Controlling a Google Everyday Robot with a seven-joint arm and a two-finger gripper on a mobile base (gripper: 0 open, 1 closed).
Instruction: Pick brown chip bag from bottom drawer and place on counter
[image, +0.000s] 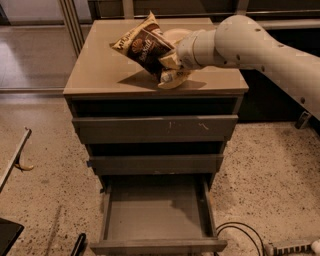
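Note:
The brown chip bag (142, 45), dark brown with cream edges and a round logo, is held tilted over the middle of the beige counter (100, 70). My gripper (167, 67) is opening on the bag's right lower edge and reaches in from the right on a white arm (240, 42). The bag's lower corner is close to the counter top and casts a shadow there; I cannot tell whether it touches. The bottom drawer (156, 212) is pulled out below and shows an empty grey tray.
Two drawers (155, 129) above the bottom one stick out slightly. A black cable (240, 231) and a power strip (290, 247) lie on the speckled floor at the right. A dark object (7, 235) sits at the lower left.

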